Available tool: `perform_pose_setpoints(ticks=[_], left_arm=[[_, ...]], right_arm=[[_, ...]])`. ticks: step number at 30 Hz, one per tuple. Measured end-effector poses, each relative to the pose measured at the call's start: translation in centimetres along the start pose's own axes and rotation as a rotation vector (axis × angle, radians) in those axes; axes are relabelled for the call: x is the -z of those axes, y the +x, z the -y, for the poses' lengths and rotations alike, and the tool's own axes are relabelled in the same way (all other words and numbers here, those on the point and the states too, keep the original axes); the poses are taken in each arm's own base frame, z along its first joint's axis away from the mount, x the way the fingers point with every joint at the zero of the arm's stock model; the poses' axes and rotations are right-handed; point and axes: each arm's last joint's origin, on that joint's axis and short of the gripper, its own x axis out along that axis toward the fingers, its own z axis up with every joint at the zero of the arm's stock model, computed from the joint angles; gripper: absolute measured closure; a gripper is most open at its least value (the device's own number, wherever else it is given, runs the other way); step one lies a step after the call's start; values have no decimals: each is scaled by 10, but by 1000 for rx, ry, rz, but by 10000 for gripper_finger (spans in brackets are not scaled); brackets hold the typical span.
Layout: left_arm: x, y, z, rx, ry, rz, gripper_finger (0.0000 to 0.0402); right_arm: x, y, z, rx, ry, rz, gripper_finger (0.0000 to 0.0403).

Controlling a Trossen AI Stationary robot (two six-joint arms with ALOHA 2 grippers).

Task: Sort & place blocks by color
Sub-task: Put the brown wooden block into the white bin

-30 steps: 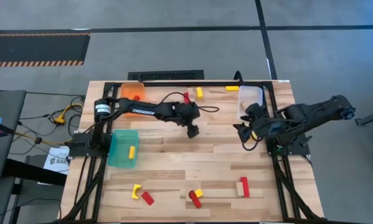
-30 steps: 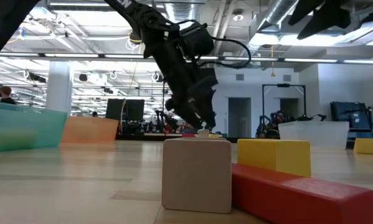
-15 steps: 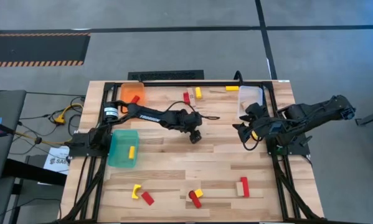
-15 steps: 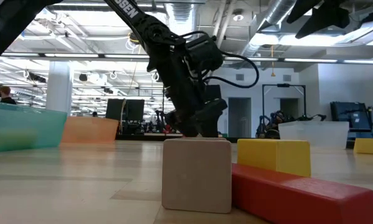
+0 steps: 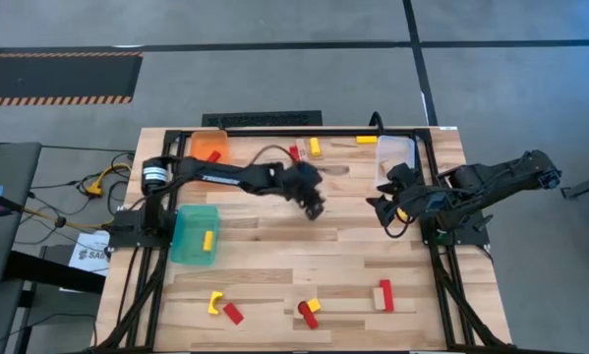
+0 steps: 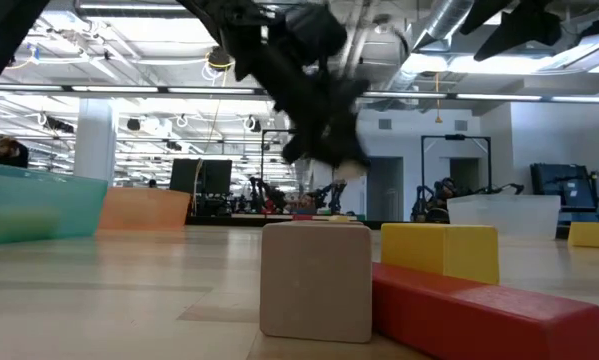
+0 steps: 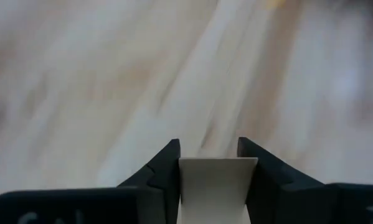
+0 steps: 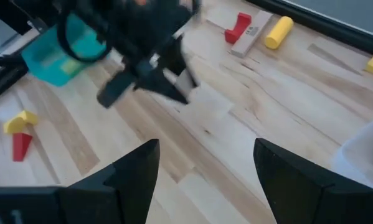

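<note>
Wooden table (image 5: 274, 246), bins, seemingly scattered blocks (image 5: 384, 294)

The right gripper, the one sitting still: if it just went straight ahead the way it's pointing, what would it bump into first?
Probably the left gripper, which holds a pale wood block above the table, straight ahead of the open right gripper. Depth and height are unclear, so it might pass beneath and meet bare tabletop instead.

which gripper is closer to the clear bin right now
Right. The right gripper hovers just below the clear bin in the high view. The left gripper, shut on a pale wood block, is farther away toward the table's middle.
</note>
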Motion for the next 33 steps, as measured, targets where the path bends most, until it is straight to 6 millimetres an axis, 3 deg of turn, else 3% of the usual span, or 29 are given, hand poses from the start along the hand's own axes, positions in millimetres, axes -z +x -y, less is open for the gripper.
perform_pose_setpoints(ticks=[4, 7, 11, 15, 20, 25, 28, 33], left_arm=[[-27, -9, 8, 133, -79, 250, 301], [-41, -4, 12, 191, -111, 403, 301], [-48, 31, 4, 216, -156, 413, 301], [-74, 59, 6, 251, -144, 495, 301], [-84, 116, 7, 270, -99, 516, 301], [-105, 146, 7, 280, -79, 659, 302], [-93, 162, 0, 198, -61, 803, 302], [-83, 176, -17, 59, -101, 844, 302]], right_arm=[[-4, -1, -5, -60, 23, 24, 121], [-9, -4, -10, -131, 26, 65, 121], [-16, -9, -15, -207, 21, 126, 121], [-19, -12, -15, -251, 24, 140, 121], [-21, -16, -15, -297, 71, 136, 121], [-19, -19, -17, -323, 98, 121, 121], [-18, -19, -17, -323, 99, 118, 121], [-20, -19, -18, -330, 117, 131, 121]])
